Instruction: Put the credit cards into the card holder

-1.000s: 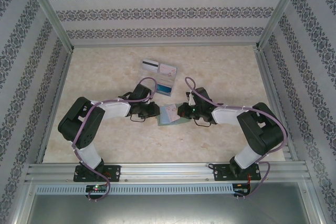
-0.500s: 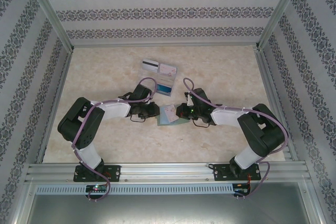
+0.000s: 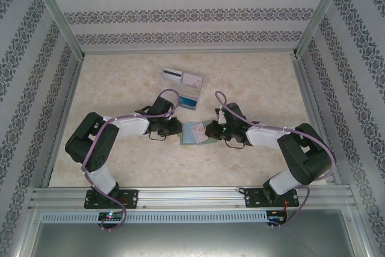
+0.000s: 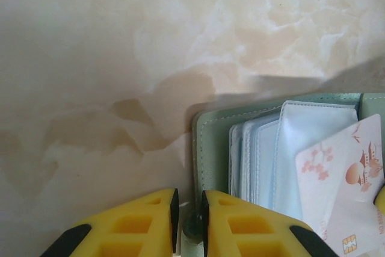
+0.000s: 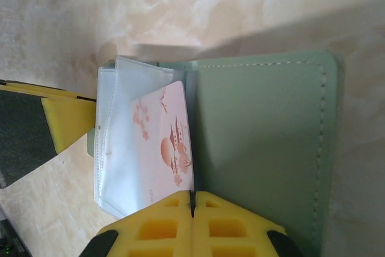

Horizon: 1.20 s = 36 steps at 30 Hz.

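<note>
Your right gripper (image 5: 191,206) is pressed together on the pink card (image 5: 165,142), which lies over the pale pockets of the open card holder (image 5: 264,142). At 9 o'clock of it, your left gripper (image 4: 188,219) pinches its edge. It lies on a beige marbled table (image 3: 120,82), with striped patterned walls (image 3: 180,13) around.

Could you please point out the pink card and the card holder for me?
pink card (image 5: 162,142): right wrist view, on its printed face.
card holder (image 5: 264,148): right wrist view, on its green cover.
</note>
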Tool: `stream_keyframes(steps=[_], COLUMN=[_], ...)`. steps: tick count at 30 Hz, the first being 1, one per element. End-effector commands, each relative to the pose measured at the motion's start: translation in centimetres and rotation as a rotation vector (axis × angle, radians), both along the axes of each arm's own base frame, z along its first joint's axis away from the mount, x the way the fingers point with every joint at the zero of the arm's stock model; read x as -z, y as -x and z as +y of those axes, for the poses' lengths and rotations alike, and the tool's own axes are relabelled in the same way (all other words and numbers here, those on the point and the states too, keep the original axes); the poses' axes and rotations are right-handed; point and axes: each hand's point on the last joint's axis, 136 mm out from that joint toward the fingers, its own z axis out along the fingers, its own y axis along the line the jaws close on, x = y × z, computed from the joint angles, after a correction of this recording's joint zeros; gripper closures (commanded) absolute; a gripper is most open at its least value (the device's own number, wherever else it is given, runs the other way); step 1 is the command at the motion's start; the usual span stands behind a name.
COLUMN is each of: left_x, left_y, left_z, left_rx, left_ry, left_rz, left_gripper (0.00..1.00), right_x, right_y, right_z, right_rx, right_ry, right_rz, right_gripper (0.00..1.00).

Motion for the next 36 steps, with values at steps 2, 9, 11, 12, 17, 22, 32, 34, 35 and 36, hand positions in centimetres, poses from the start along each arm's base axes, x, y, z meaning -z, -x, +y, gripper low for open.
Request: stream_keyframes(steps=[2,9,11,12,17,22,32,34,35,36], left_x=[0.2,0.6,0.4,0.5,0.5,0.4,0.4,0.4,0.5,0.5], left_y=[0.9,1.2,1.2,1.2,1.0,1.1,0.9,0.9,0.9,0.9], left_z=[0.8,0.8,0.7,0.7,0.5,0.5,0.3,0.3,0.3,0.3], left_rx=[-0.008,-0.011,-0.010,-0.011,-0.008,-0.006,-0.004,-0.003,-0.002,-0.002], left_ry=[-0.022,-0.014,-0.012,-0.012,-0.004,-0.004,0.000,-0.001,-0.002,-0.002], left_rz=[0.020,0.028,0.025,0.026,0.029,0.026,0.027,0.027,0.028,0.028], left_gripper=[0.80,0.80,0.80,0.80,0.80,0.80,0.80,0.80,0.81,0.80], right_x=[0.8,0.6,0.6,0.7,1.0,0.9,1.7,1.8,1.7,1.7], right_y=[0.2,-1.3,-1.4,-1.4,-1.4,-1.5,-0.1,0.1,0.2,0.2], right_z=[-0.5,-0.7,-0.9,-0.9,0.1,0.7,3.6,4.3,4.6,4.8], right_rx=[0.032,0.131,0.153,0.160,0.162,0.173,0.078,0.052,0.039,0.031], right_ry=[-0.001,0.008,0.009,0.008,-0.012,-0.010,0.010,0.016,0.017,0.019], right_rz=[0.024,-0.046,-0.057,-0.060,-0.061,-0.077,-0.052,-0.054,-0.055,-0.054], right_gripper=[1.00,1.00,1.00,1.00,1.00,1.00,1.00,1.00,1.00,1.00])
